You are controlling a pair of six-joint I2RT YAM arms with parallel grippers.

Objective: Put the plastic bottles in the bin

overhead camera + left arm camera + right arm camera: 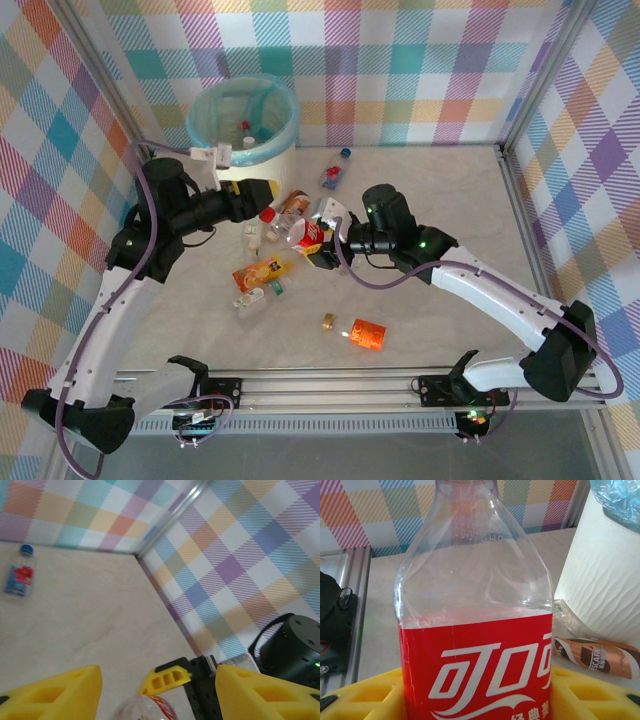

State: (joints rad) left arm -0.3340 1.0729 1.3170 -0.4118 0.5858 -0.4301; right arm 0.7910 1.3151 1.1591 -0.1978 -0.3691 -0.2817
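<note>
A pale marbled table [450,210] sits inside plaid walls [420,70]. Closest to the arm bases, an orange-labelled bottle [366,335] lies on its side. Farther in, at mid-table, the right gripper [318,240] is clamped on a red-labelled bottle [300,232], with its yellow fingers on either side of the label. The bottle's long axis runs diagonally, with the clear neck end pointing away from that gripper and up-left towards the left gripper [268,195]. The left gripper's jaws stand apart on either side of that end, with a gap showing on each side. Beyond them a brown-labelled bottle [600,657] lies by the bin [205,125] at far left. A blue-capped bottle [20,570] lies near the back wall.
</note>
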